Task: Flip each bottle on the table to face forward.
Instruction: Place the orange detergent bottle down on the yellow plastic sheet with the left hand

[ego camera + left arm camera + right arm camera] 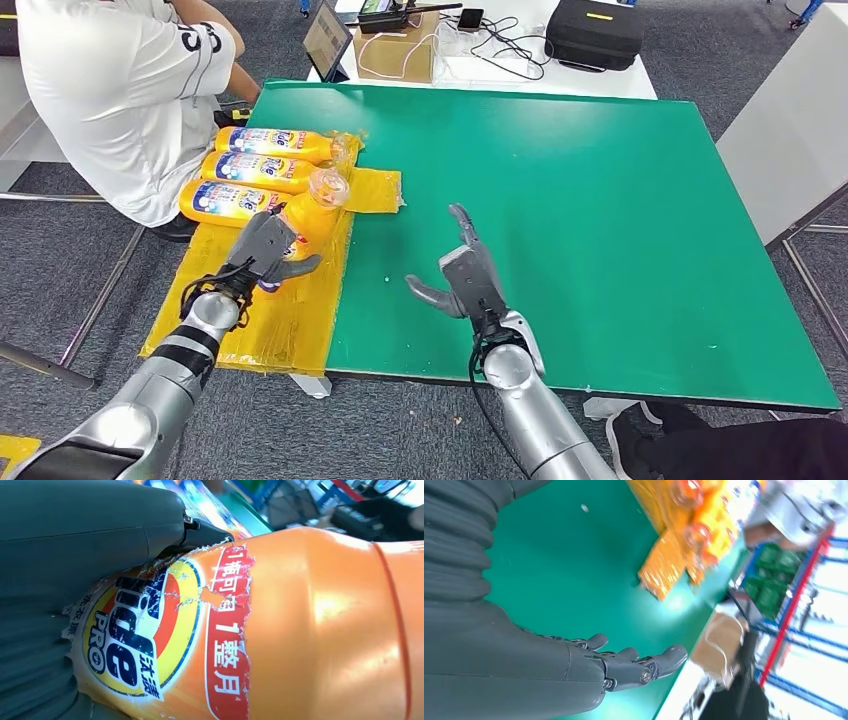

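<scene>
While the left hand (262, 250) grips the orange plastic detergent bottle (312, 213) over the yellow sheet (290, 320) — fingers wrapped round it | right hand (468, 275) spread, holding nothing, above green table (620, 200) | risk: glossy body slipping mid-turn — knocking three lying bottles (255, 172).

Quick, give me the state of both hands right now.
Left hand: holding an orange bottle.
Right hand: open, holding nothing, above the green table.
</scene>
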